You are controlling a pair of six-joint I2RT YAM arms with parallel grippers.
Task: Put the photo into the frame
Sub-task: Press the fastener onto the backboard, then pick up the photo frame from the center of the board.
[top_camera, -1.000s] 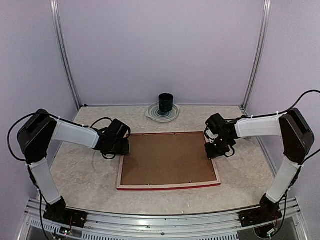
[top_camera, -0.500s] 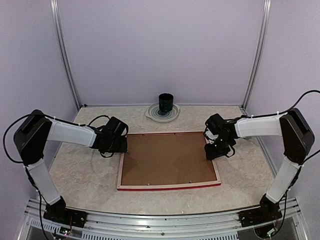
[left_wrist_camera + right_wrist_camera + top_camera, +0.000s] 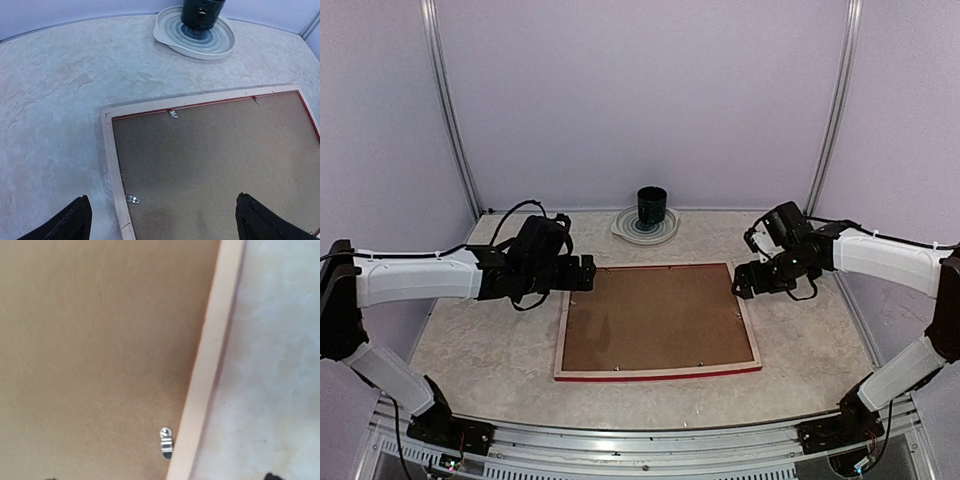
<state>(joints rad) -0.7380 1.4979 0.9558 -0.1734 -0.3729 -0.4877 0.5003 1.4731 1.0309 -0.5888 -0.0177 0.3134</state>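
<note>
The frame (image 3: 561,340) lies face down on the table, showing its pale wood back rim and red edges. A brown backing board (image 3: 655,315) fills it, so the photo is hidden. My left gripper (image 3: 578,272) hovers open above the frame's far left corner; its dark fingertips (image 3: 75,222) stand wide apart over the rim (image 3: 111,160) and board (image 3: 215,165). My right gripper (image 3: 744,281) is open above the frame's right rim (image 3: 210,365), where only a fingertip (image 3: 272,476) shows. Neither gripper holds anything.
A dark cup (image 3: 651,206) stands on a ringed plate (image 3: 624,229) at the back, also in the left wrist view as cup (image 3: 200,12) and plate (image 3: 172,42). Small metal tabs (image 3: 132,199) (image 3: 165,442) sit on the board along the rim. Purple walls enclose the table.
Both grippers have opened wide and lifted off the frame's side edges. The left has moved toward the far left corner, the right straight up.
</note>
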